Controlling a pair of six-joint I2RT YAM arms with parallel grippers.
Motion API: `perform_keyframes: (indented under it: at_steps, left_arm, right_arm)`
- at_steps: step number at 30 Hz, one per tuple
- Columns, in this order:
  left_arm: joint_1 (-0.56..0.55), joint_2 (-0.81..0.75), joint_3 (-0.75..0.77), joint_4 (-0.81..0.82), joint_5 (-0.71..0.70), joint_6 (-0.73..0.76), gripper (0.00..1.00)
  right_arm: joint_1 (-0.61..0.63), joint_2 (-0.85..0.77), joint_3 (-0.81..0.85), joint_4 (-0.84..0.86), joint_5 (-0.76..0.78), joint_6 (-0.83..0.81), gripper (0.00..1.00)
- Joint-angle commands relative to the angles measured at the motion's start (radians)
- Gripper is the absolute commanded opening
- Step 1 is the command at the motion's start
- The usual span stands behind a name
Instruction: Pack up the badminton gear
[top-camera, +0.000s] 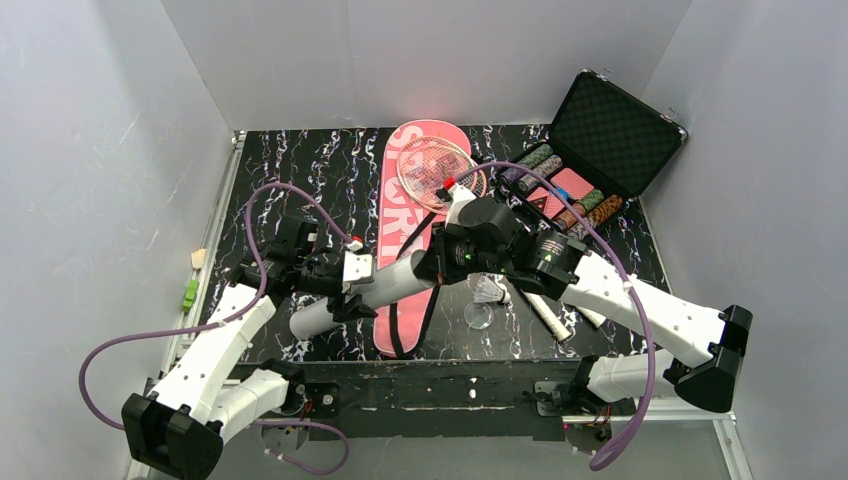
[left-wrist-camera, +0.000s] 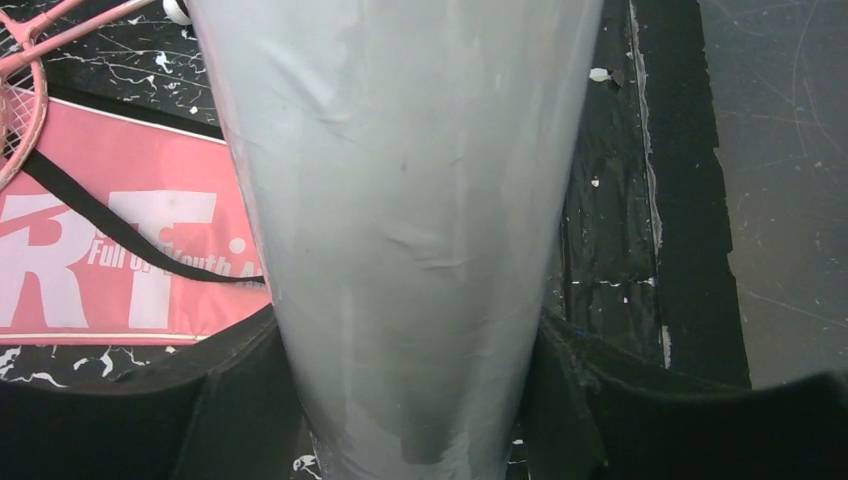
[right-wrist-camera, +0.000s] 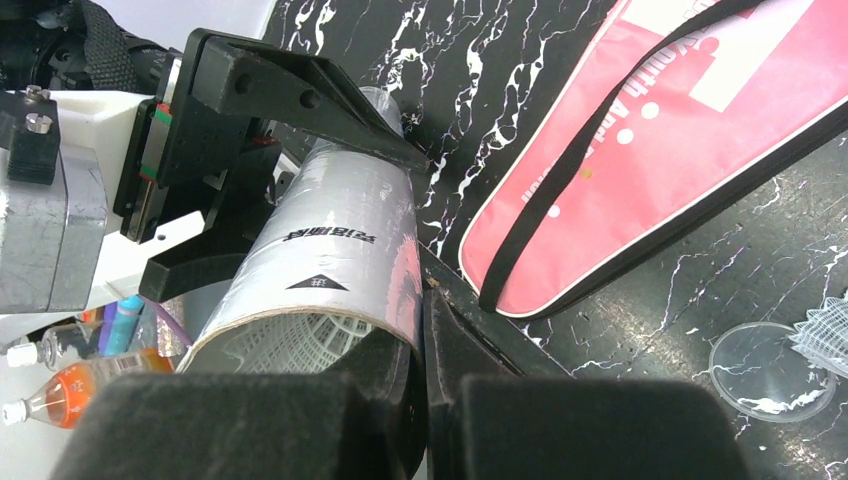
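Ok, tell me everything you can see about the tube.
The tube is a white cylinder with a glossy wrap, black print and a cardboard-looking rim. The end that shows is open, with a shuttlecock inside. It is held slanting across the bag. The right gripper pinches the wall at the open end, and the left gripper clamps it further along.

White arm links (top-camera: 215, 350), black joints (top-camera: 165, 437), black jaws, purple cables (top-camera: 84, 375).

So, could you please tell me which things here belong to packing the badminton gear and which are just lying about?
For the job: white tube, pink bag, rackets, shuttlecock.
Lying about: poker chip case, open at the back right.
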Motion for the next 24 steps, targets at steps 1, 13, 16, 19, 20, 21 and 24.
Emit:
perform_keyframes:
  at_steps: [1,13,16,19,20,21,24]
  left_arm:
    - [-0.008,-0.018,0.03,-0.053,0.024,0.021,0.55]
    - [-0.01,-0.047,0.019,-0.055,-0.021,0.022,0.59]
    - [-0.01,-0.054,0.018,-0.056,-0.03,0.022,0.59]
    - [-0.01,-0.063,0.018,-0.06,-0.043,0.017,0.57]
    - [-0.009,-0.067,0.018,-0.063,-0.047,0.018,0.55]
    - [-0.01,-0.073,0.016,-0.068,-0.047,0.021,0.55]
    - [-0.009,-0.087,0.018,-0.075,-0.047,0.022,0.54]
  right_arm:
    - [0.004,-0.036,0.048,0.059,0.04,-0.007,0.01]
    - [-0.009,-0.148,0.086,-0.068,0.19,0.025,0.69]
    - [-0.041,-0.244,0.055,-0.162,0.319,0.067,0.76]
    - [-0.137,-0.332,-0.005,-0.27,0.382,0.125,0.78]
    - [-0.186,-0.343,-0.029,-0.309,0.379,0.143,0.79]
    - [-0.239,-0.346,-0.058,-0.346,0.354,0.148,0.8]
    - [-0.355,-0.272,-0.133,-0.414,0.317,0.141,0.81]
